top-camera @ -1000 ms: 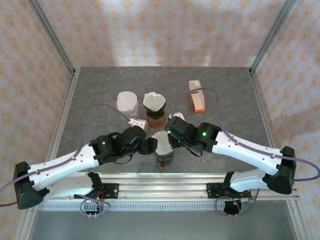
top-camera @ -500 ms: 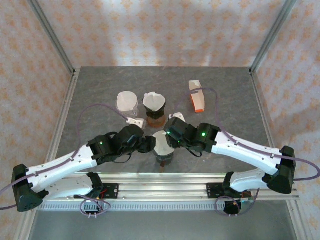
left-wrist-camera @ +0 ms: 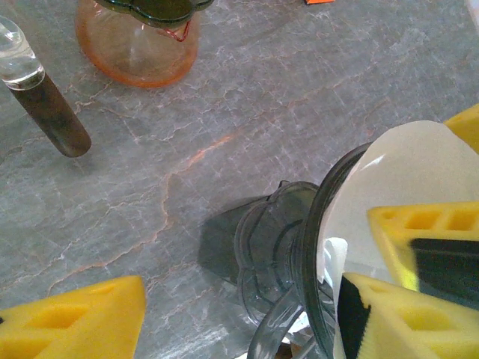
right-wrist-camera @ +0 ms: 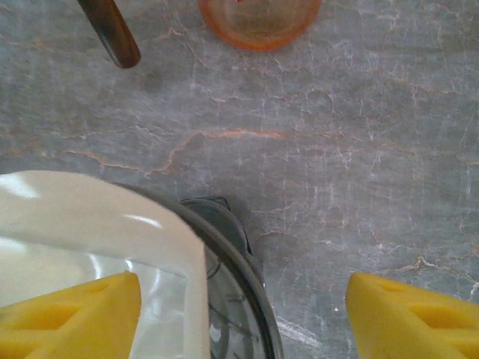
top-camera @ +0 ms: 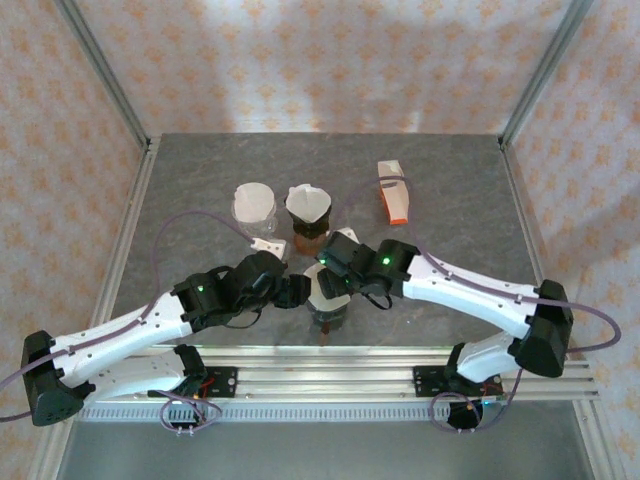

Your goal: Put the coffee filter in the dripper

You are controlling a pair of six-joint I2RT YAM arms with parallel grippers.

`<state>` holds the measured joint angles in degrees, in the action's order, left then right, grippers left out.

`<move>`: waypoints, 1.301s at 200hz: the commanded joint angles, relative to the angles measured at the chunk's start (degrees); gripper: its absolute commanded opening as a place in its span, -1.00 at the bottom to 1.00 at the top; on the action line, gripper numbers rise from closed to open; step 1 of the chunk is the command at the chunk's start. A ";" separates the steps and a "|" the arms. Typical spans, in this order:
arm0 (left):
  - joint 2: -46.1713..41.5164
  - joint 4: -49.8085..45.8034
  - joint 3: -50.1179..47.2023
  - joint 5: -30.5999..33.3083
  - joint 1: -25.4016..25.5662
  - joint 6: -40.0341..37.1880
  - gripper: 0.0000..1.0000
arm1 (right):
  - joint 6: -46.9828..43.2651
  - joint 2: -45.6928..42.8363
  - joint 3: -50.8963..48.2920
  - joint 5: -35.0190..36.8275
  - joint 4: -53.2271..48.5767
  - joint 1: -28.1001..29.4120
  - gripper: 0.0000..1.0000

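Two grippers at dripper [top-camera: 330, 314] | left gripper [top-camera: 296, 292] spread, empty | right gripper [top-camera: 327, 270] spread, empty | coffee filter [left-wrist-camera: 404, 172] inside dripper, not flush | step: seating | next: likely press flush, then retreat

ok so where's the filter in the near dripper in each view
Top external: filter at centre, toward the near edge.
Left wrist: filter at the right edge.
Right wrist: filter at lower left.
Landmark: orange glass behind it, top left in left wrist, top centre in right wrist.
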<state>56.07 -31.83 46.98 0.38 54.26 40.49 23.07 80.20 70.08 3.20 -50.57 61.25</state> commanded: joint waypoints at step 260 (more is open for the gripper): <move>-2.30 4.53 -2.94 -0.88 -0.42 1.26 0.72 | 0.17 6.54 -2.72 4.40 1.13 0.88 0.46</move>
<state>53.76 -28.80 44.71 -0.25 54.26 41.15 22.06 86.67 69.21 4.38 -50.85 61.71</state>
